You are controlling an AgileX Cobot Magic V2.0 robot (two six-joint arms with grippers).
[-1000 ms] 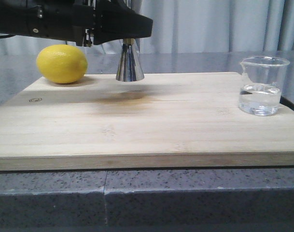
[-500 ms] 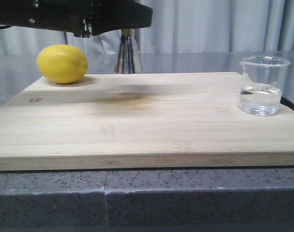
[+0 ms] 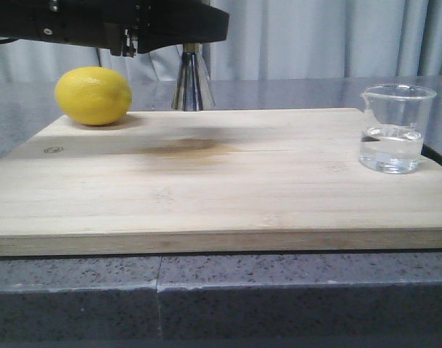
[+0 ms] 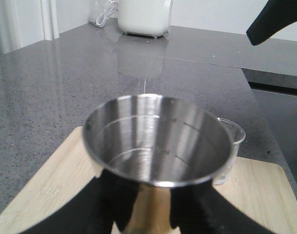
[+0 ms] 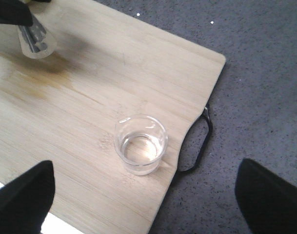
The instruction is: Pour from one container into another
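Note:
The steel jigger hangs above the far part of the wooden board, with my left gripper shut on its narrow waist. In the left wrist view its open upper cup fills the middle, and the black fingers press on both sides below it. The glass beaker, part full of clear liquid, stands upright at the board's right end. My right gripper hovers above the beaker, open wide with nothing between its fingers. That view also catches the jigger.
A yellow lemon lies at the board's far left corner, close to the jigger. A brownish stain marks the board's middle. The board's black handle loop sticks out beside the beaker. Grey stone counter surrounds the board.
A second ago the jigger hung slightly lower; my left gripper has raised it a little. Over the last half second the jigger has not moved.

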